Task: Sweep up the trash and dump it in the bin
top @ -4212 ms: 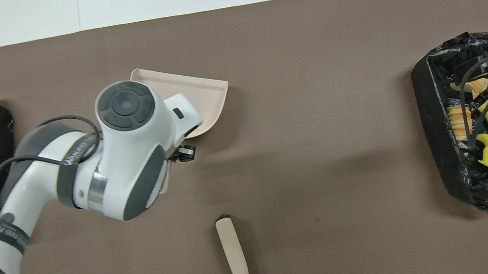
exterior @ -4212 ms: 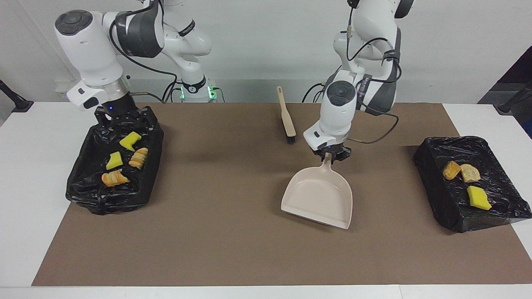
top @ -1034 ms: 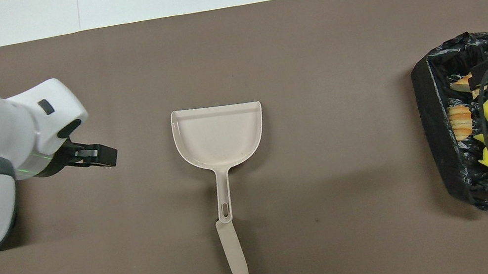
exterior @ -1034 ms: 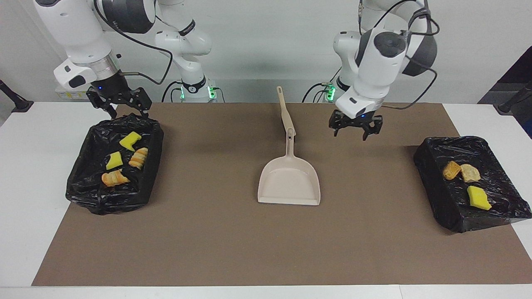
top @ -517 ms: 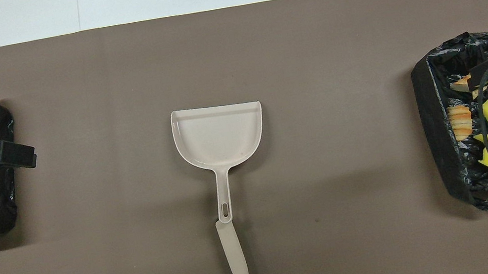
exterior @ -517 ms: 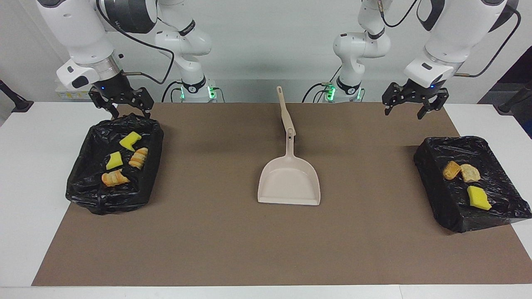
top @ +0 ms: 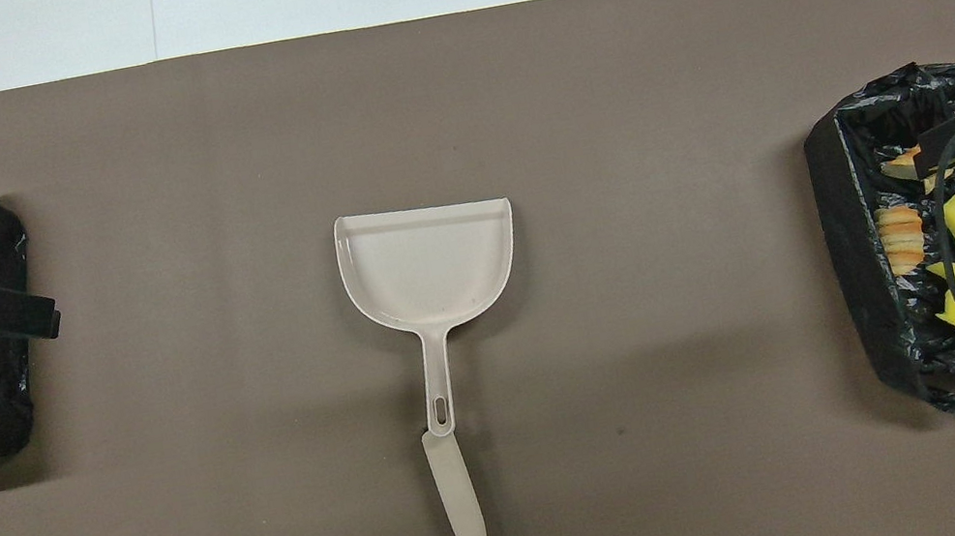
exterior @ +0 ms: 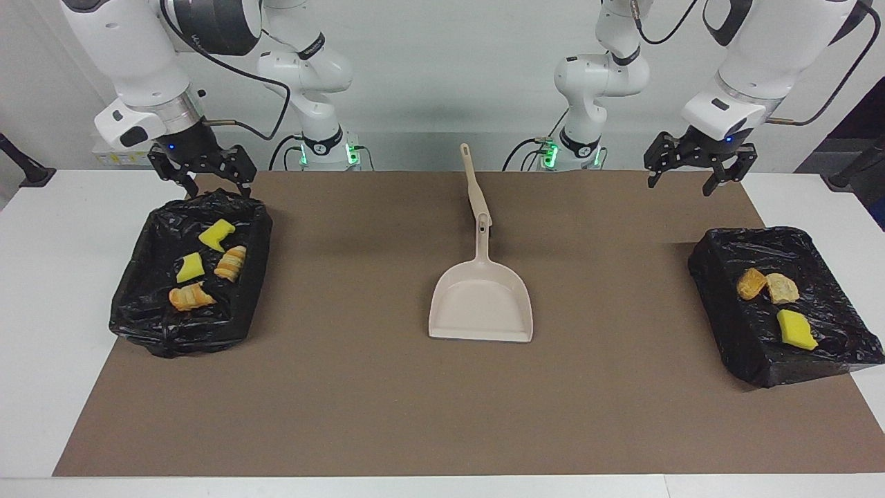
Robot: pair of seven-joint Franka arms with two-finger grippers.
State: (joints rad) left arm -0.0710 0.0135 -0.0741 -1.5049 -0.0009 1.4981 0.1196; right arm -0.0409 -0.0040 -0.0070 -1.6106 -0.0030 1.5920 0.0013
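Toward the right arm's end from the dustpan (exterior: 482, 304): right tool (exterior: 207, 181) hanging with fingers spread and nothing between them, over the rim of the bin at the right arm's end (exterior: 180, 339). Probably raised there to stay clear of the black liner and out of the way, with no sweeping left to do.

Inside that bin, well apart from the dustpan: four bits of trash (exterior: 216, 234). Two bright yellow sponge chunks with cut, angular faces, one tan-orange ridged bread piece just beside them, and one curled croissant piece nearest the bin's end away from the robots. All loose on the crinkled plastic, none stacked.

At the middle of the brown mat (exterior: 346, 401): the dustpan itself, beige, flat on the surface, empty, mouth turned away from the robots. Brush (exterior: 476, 187) laid in line with its handle, bristle end touching the handle's tip. Judged to be set down together as tools no longer needed.

Toward the left arm's end from the dustpan: left tool (exterior: 698, 176), also spread wide and empty, raised near the bin at the left arm's end (exterior: 747, 346), likely pulled back for the same reason.

In that bin: three more bits, two tan-orange bread pieces touching each other and one yellow sponge chunk close by. No trash visible on the mat, so the task looks finished.
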